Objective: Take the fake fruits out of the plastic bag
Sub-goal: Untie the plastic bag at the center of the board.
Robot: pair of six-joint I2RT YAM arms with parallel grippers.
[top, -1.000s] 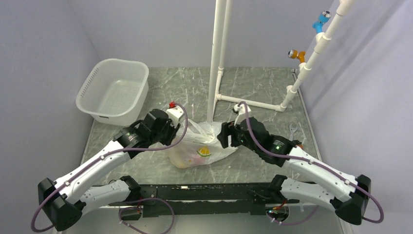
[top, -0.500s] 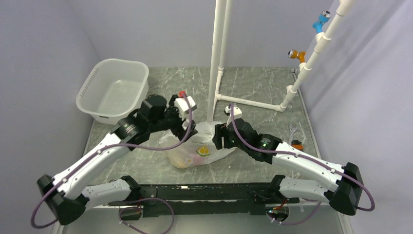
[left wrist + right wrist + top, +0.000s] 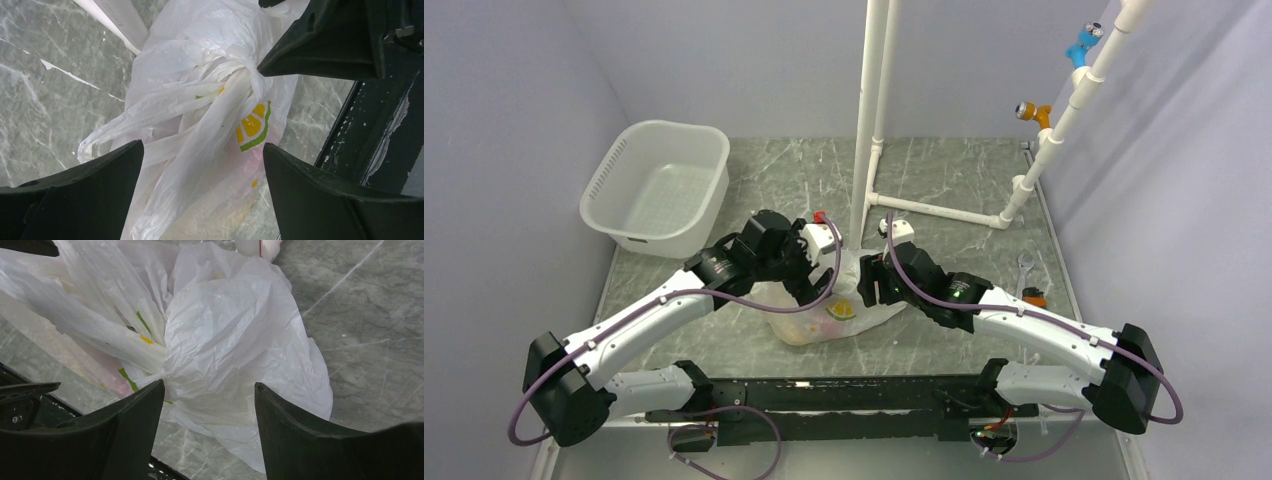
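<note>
Far left on the bench (image 3: 944, 175) a white perforated tub (image 3: 614, 170) sits near the back, well apart from both my arms.

My left arm reaches in toward the middle, and my left claw (image 3: 201, 149) is spread wide. Its two dark fingers (image 3: 95, 190) stand on either side of the plastic bag (image 3: 190, 65) and hang over it, pinching nothing. From that wrist I look down on bunched handles and twisted folds, with a printed citrus slice (image 3: 251, 127) facing up.

The bag lies crumpled on the bench between my two claws, just in front of the white pipe upright (image 3: 871, 120). The fake fruits (image 3: 802, 327) are inside it. They show only as a faint pink and yellow blush through the film near its front end, and I cannot make out their shapes.

My right arm comes in from the other side. My right claw (image 3: 208, 386) is parted, not pressed together, with a puffed fold of the bag filling the gap between its tips. Whether those tips press on the film I cannot tell. From my left wrist, one of its fingers points at the gathered neck of the bag.

Further right a small spanner (image 3: 1025, 270) lies near the bench edge. Above it a slanted pipe carries an orange fitting (image 3: 1031, 111) and a blue fitting (image 3: 1079, 45).
</note>
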